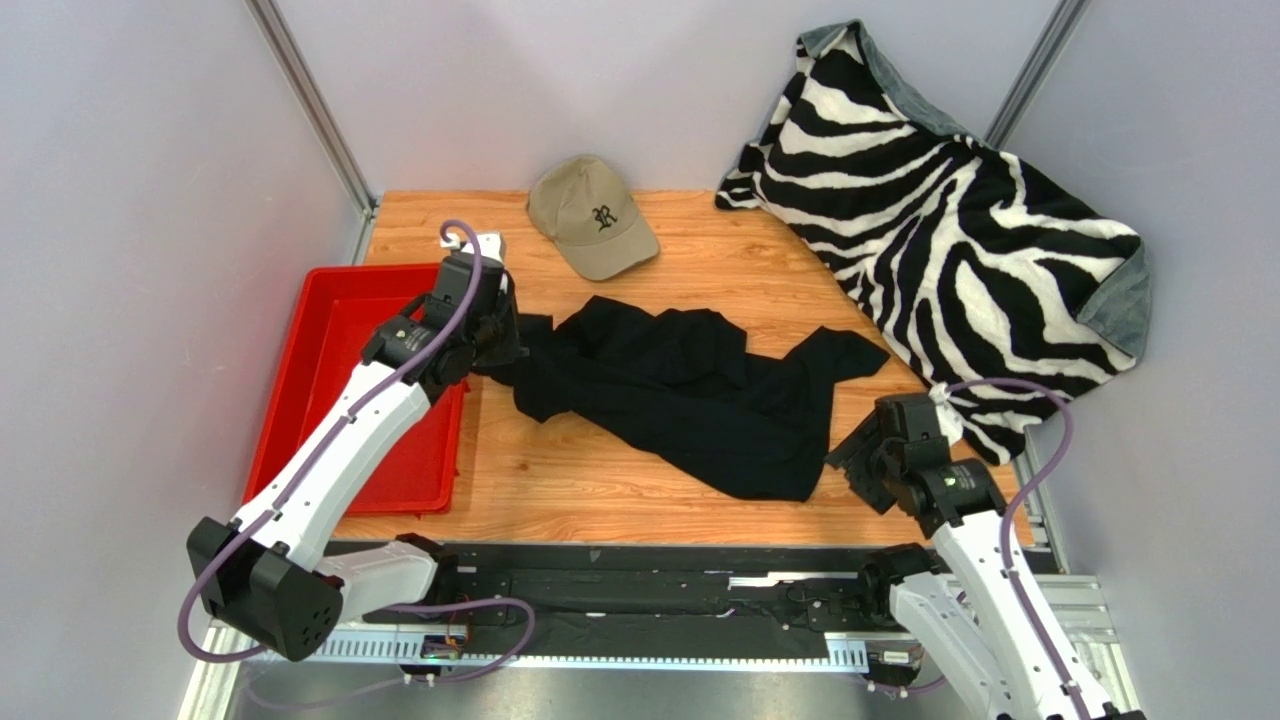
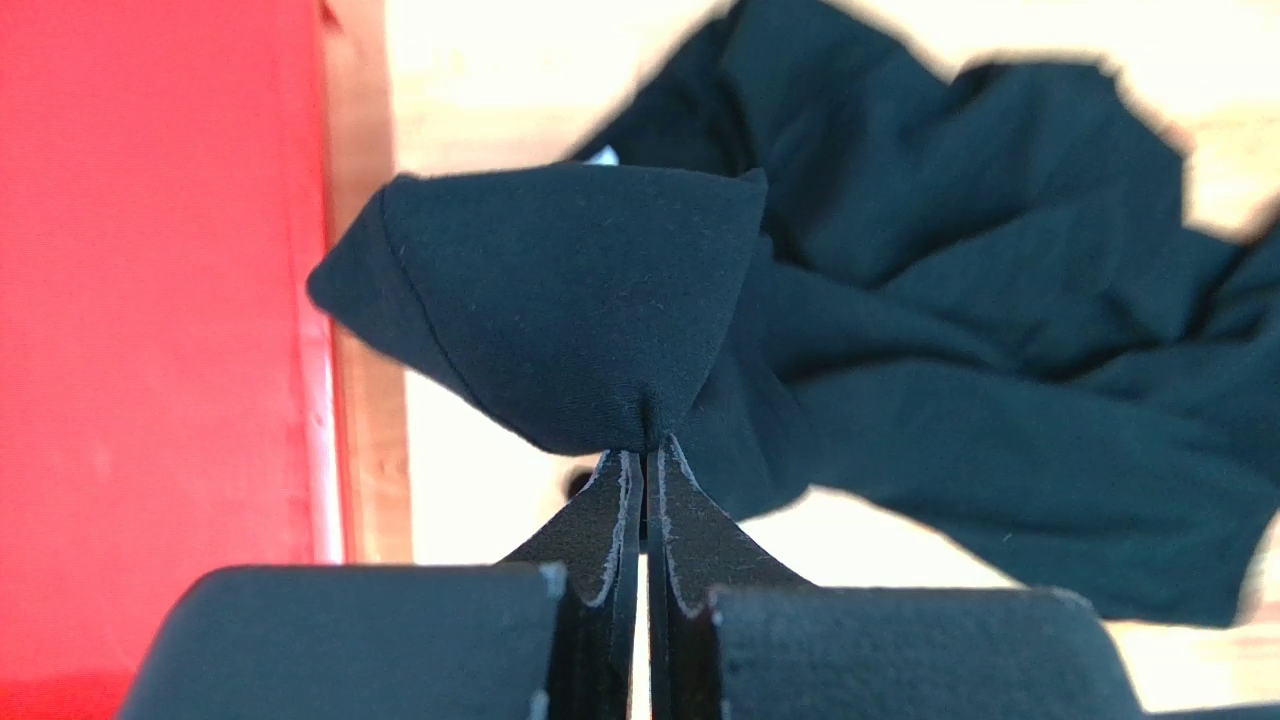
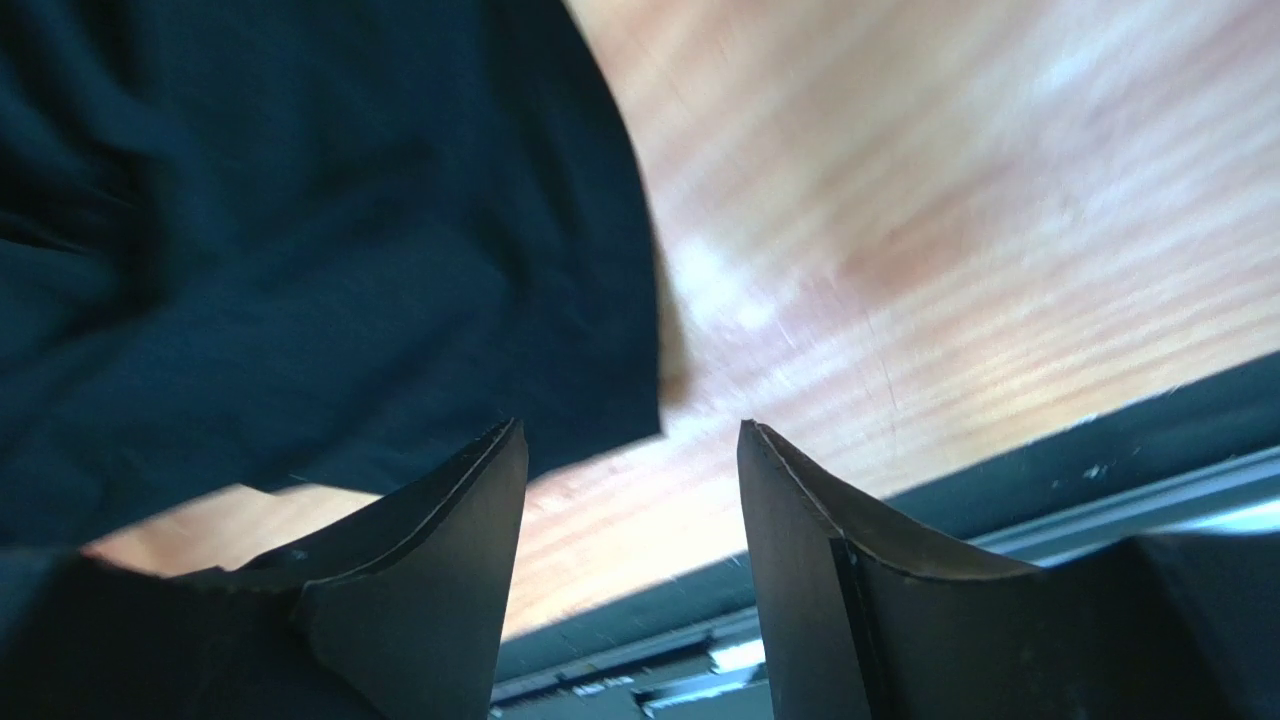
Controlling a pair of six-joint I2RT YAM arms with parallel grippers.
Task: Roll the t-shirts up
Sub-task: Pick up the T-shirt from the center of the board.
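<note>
Left wrist view is showing the left gripper (image 2: 646,447) pinching a fold of the black t-shirt (image 2: 571,300), which is lying crumpled on the wooden table (image 1: 601,480) beside the red tray (image 1: 323,353). The right gripper (image 3: 631,480) is hovering wide-jawed and empty at the shirt's near edge.

Bright even light; wrist views soft, right one motion-blurred.

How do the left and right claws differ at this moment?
The left claw is shut, pinching a fold of the plain black cotton t-shirt; the right claw stands open, holding nothing. The left is at the shirt's end beside the red plastic tray; the right is by the shirt's opposite, near edge. Both are black and close to the shirt.
</note>
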